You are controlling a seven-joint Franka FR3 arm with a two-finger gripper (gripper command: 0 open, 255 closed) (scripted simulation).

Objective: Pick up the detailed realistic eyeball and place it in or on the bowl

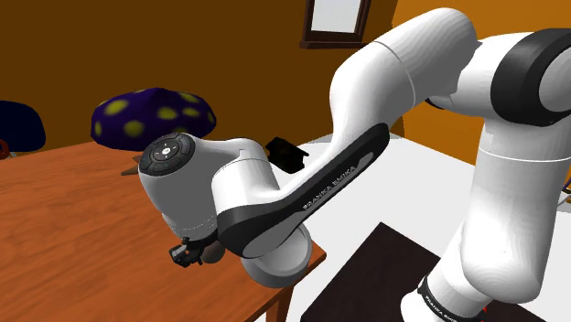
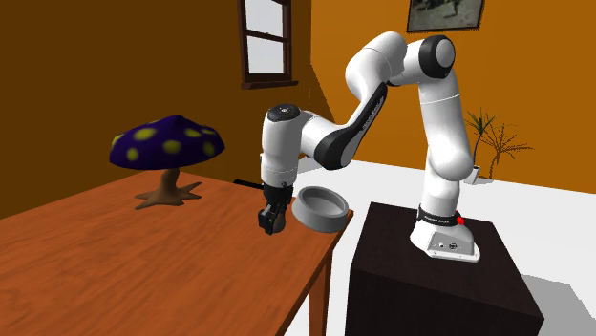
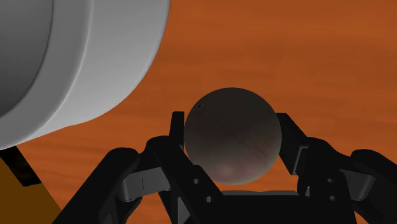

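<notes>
Wrist view: a dull grey-brown round eyeball is clasped between the black gripper's fingers over a reddish wooden table; a round grey bowl is seen nearby.

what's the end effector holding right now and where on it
A dull grey-brown eyeball sphere, clasped across its two opposite sides by the fingers of the black end effector.
</notes>
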